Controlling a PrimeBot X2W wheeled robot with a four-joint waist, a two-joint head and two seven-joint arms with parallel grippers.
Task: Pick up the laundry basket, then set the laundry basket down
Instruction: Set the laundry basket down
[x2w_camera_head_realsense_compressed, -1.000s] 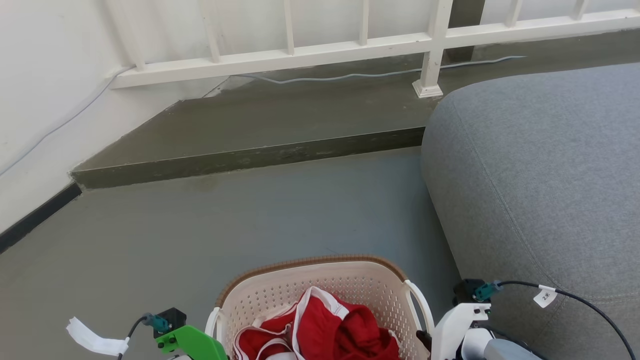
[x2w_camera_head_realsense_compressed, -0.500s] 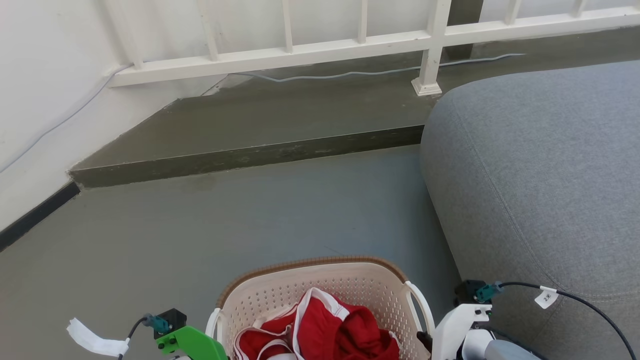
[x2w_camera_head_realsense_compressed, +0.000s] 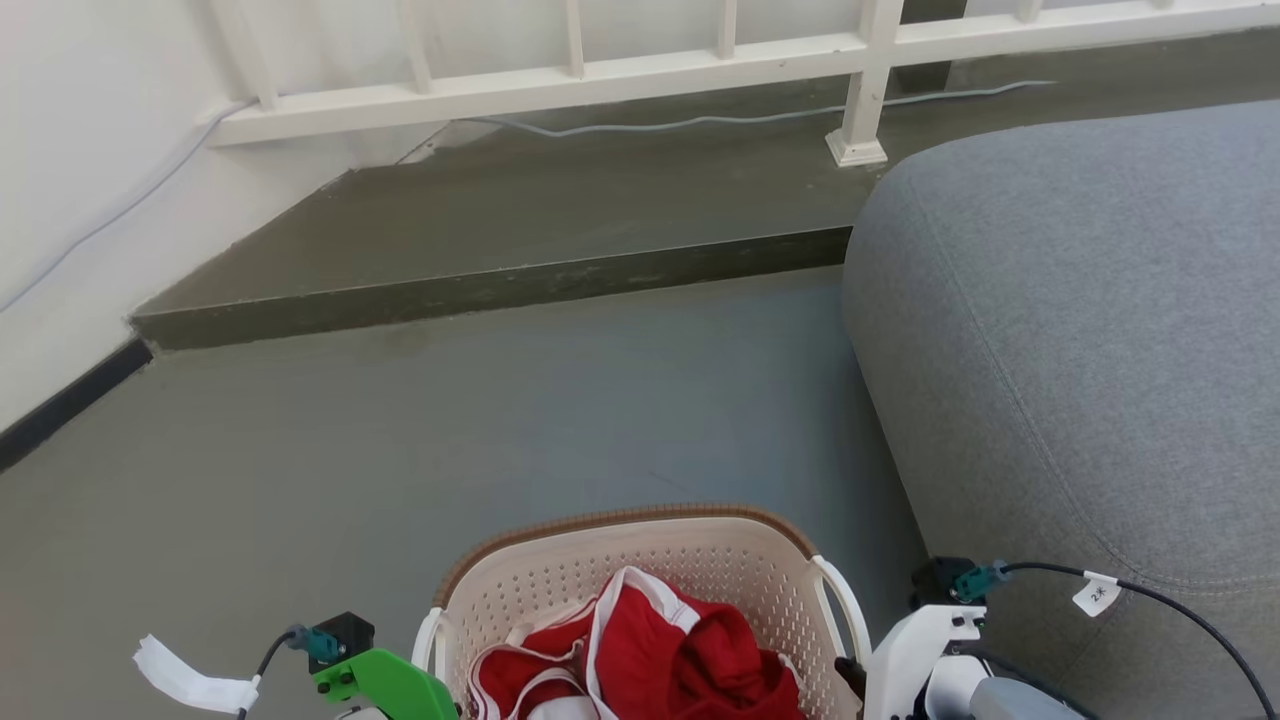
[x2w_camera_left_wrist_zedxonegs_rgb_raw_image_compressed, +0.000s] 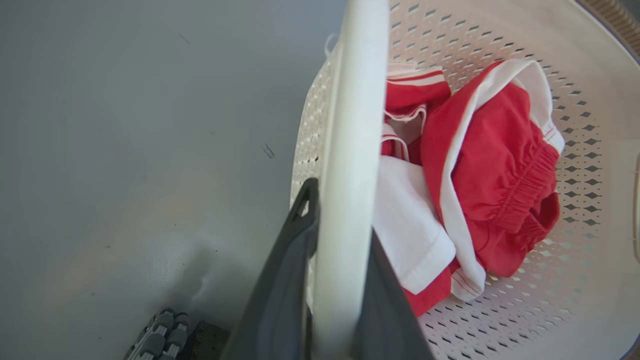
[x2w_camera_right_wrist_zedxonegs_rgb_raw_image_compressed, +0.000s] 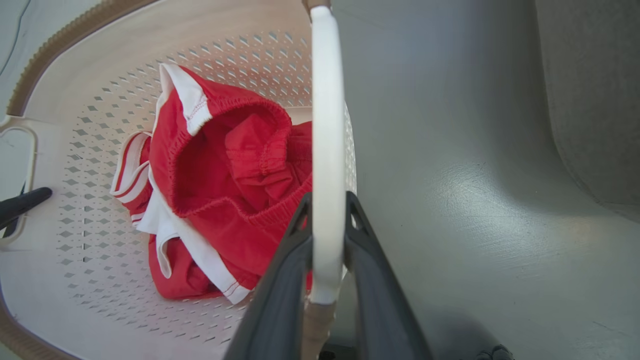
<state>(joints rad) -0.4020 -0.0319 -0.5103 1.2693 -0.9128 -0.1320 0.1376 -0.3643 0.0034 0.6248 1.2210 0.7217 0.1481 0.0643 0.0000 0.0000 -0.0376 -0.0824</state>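
Note:
The laundry basket (x2w_camera_head_realsense_compressed: 620, 522), cream-white and perforated with a brown woven-look rim, sits at the bottom middle of the head view between my two arms. Red-and-white clothes (x2w_camera_head_realsense_compressed: 660, 650) lie in it. In the left wrist view my left gripper (x2w_camera_left_wrist_zedxonegs_rgb_raw_image_compressed: 341, 215) is shut on one white side handle (x2w_camera_left_wrist_zedxonegs_rgb_raw_image_compressed: 355, 100). My right gripper (x2w_camera_right_wrist_zedxonegs_rgb_raw_image_compressed: 328, 200) is shut on the other white handle (x2w_camera_right_wrist_zedxonegs_rgb_raw_image_compressed: 327, 125), with the clothes (x2w_camera_right_wrist_zedxonegs_rgb_raw_image_compressed: 225, 175) beside it. Whether the basket's bottom touches the floor is hidden.
A big grey upholstered seat (x2w_camera_head_realsense_compressed: 1080, 330) stands close on the right of the basket. Ahead lie grey floor (x2w_camera_head_realsense_compressed: 450, 420), a raised dark step (x2w_camera_head_realsense_compressed: 500, 290), a white railing (x2w_camera_head_realsense_compressed: 640, 75) with a cable (x2w_camera_head_realsense_compressed: 700, 120), and a white wall (x2w_camera_head_realsense_compressed: 80, 150) on the left.
The step, railing and seat have slid a little up the head view while the basket and arms kept their place in it, so the camera has moved. Both grips look unchanged.

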